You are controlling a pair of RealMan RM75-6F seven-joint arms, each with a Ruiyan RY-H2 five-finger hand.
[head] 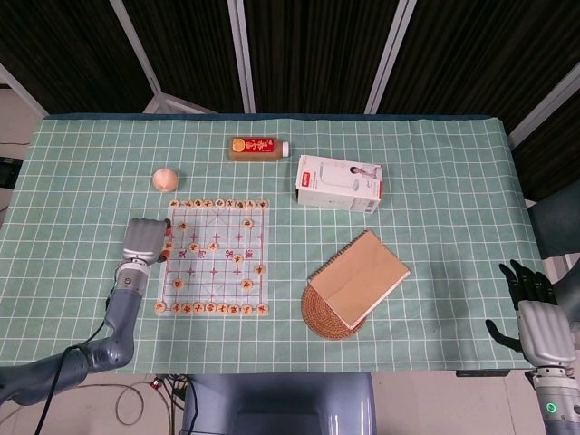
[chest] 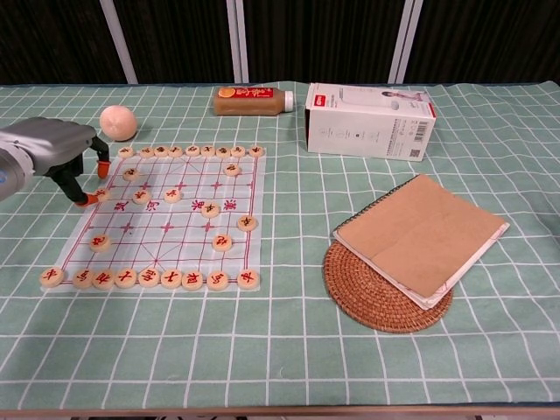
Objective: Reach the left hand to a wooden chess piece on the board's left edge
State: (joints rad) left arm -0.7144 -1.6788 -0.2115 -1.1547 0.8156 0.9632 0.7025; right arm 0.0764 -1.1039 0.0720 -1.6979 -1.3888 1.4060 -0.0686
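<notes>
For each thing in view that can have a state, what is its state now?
left hand: fingers pointing down over the board's left edge, holding nothing
right hand: open, off the table
bottle: lying on its side
notebook: closed, resting partly on the woven coaster

The left robot hand [chest: 54, 149] sits at the chessboard [chest: 188, 219] edge, fingertips crowding a chess piece [chest: 101, 194] there (contact unclear). Just beyond it lies a pink ball [chest: 117, 122]; more pieces lie rightward. Bare desk [chest: 35, 236] lies on its near side.
</notes>
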